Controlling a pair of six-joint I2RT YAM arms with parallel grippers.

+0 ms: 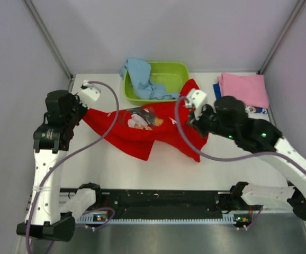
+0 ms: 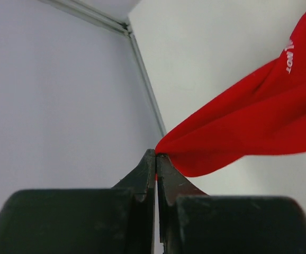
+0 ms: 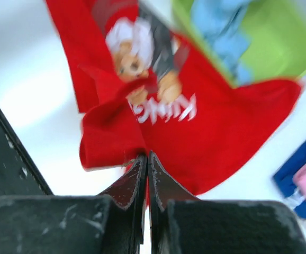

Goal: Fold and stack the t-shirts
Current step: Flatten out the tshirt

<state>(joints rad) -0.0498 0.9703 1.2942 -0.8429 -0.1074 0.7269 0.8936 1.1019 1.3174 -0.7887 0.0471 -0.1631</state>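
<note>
**Red t-shirt held between both arms, not yet laid flat**

Red t-shirt (image 1: 142,132) hangs stretched between the two grippers in front of the lime green basin (image 1: 180,67), its lower part sagging in creases onto the table (image 1: 142,169). The left gripper (image 2: 155,154) is pressed together on a corner of the cloth. The right gripper (image 3: 146,154) pinches an edge below the white lettering, though that view is blurred.

This looks like the spreading step that comes before any fold. Next, the two held points likely need drawing apart evenly and lowering so that the shirt lies smooth.

The left arm stands upright, wrist turned inward. The right arm reaches in slantwise from the right. A pink t-shirt (image 1: 243,87) lies folded at the far right, and a light blue t-shirt (image 1: 140,74) drapes over the basin.
</note>
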